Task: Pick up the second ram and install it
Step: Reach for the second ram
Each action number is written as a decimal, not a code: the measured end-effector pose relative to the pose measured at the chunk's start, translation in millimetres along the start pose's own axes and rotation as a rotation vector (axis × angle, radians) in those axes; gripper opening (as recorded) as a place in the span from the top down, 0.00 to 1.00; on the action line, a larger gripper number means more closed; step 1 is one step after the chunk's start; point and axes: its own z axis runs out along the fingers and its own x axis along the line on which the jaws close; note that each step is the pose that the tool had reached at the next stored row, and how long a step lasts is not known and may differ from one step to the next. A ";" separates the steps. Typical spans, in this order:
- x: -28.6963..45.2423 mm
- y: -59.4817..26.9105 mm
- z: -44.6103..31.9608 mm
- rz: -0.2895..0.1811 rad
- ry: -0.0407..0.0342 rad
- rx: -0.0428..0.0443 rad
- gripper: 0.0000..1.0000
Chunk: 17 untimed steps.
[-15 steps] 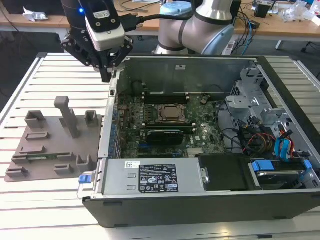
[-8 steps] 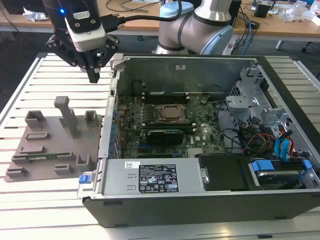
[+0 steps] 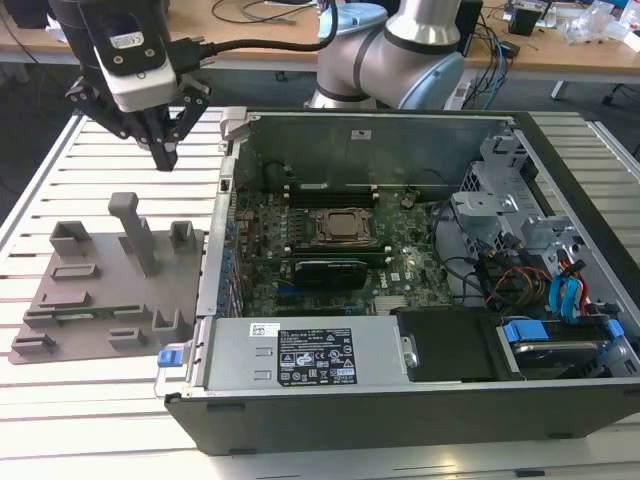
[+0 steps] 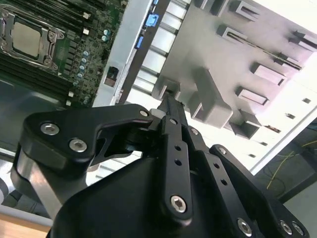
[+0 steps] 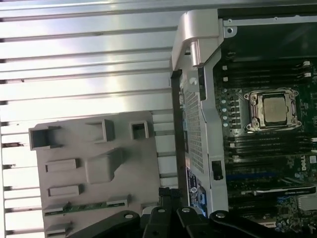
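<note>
One green stick, the second ram [image 3: 95,312], lies flat in a slot on the grey fixture plate [image 3: 100,285] at the exterior view's left, held between low grey blocks near the plate's front edge. In the first wrist view the same ram [image 5: 86,206] shows as a thin green strip crossing the plate [image 5: 133,163] between two small clips.

Above the plate's far edge, beyond a tall upright post [image 3: 135,235], hangs the gripper [image 3: 165,157]. It is well clear of the ram and touches nothing. Its black fingers taper down to a single tip and appear pressed together with nothing between them. The second wrist view shows the gripper [image 4: 171,101] from behind, so the tips are partly hidden there, though no gap is visible.

Both plate and gripper sit over a white slatted table [image 3: 60,190]. Just beside the plate, toward the exterior view's right, stands the open computer case [image 3: 400,425], its motherboard exposed. The square metal-framed processor socket [image 3: 345,228] sits near the board's middle. Farther right are grey drive cages and blue cables [image 3: 565,300].
</note>
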 end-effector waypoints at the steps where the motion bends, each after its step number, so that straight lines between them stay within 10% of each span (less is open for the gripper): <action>1: 2.7 -0.3 2.5 0.000 -0.0001 -0.0001 0.90; 17: 35.7 -12.1 10.6 0.000 -0.0003 -0.0002 0.90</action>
